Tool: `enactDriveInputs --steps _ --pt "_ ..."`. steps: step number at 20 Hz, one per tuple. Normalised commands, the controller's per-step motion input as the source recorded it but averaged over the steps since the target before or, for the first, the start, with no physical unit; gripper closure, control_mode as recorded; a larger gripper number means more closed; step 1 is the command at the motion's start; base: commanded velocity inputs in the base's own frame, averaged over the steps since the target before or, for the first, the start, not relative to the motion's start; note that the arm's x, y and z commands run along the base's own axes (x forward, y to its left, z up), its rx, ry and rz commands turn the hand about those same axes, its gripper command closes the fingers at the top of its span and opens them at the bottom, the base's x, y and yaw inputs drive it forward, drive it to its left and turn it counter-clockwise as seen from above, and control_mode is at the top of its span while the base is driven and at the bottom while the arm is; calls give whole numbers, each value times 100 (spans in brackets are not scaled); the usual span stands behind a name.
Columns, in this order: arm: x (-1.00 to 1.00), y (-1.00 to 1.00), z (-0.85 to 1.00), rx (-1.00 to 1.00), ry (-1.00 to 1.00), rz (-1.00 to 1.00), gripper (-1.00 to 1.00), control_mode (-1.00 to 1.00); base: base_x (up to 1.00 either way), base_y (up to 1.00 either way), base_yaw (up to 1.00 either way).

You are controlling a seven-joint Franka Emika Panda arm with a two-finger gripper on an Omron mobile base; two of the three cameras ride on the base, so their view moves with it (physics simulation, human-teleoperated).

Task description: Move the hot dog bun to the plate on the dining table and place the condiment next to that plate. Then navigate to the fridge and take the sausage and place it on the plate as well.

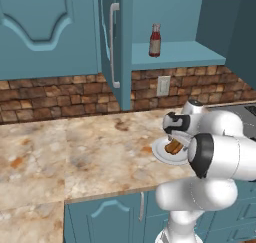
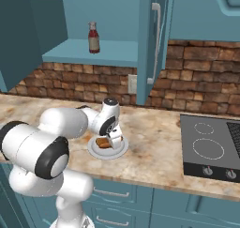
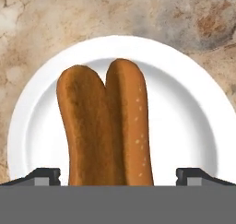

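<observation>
A split brown hot dog bun point(image 3: 108, 126) lies on a white plate point(image 3: 184, 80) on the marble counter. In the hand view my gripper point(image 3: 119, 177) hangs straight over the bun's near end, open, one fingertip point(image 3: 44, 176) on each side and apart from the bread. From the base cameras the hand point(image 1: 177, 124) hovers low above the same plate point(image 1: 159, 154), with the bun point(image 1: 174, 147) half covered by it. The other side gives the bun point(image 2: 104, 143) and plate point(image 2: 119, 152) under the gripper point(image 2: 112, 137). A red condiment bottle point(image 1: 155, 40) point(image 2: 93, 37) stands upright on the open cabinet shelf above.
A cabinet door point(image 1: 114, 42) point(image 2: 152, 39) stands swung open beside the shelf, over the counter. A black cooktop point(image 2: 211, 147) lies on the counter to the right of the plate. Brick backsplash with an outlet point(image 1: 163, 85) runs behind. Bare counter point(image 1: 75, 152) stretches left.
</observation>
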Motion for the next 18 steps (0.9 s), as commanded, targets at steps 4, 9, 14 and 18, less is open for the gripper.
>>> enactDriveInputs --steps 4,9,14,18 --pt "1 6 -21 2 0 -5 -100 -100 0 0 0" --pt "10 23 -11 2 0 -2 -100 -100 0 0 0" --pt "17 17 -14 2 0 -1 -100 -100 0 0 0" --pt "26 0 -30 1 1 -2 -100 -100 0 0 0"
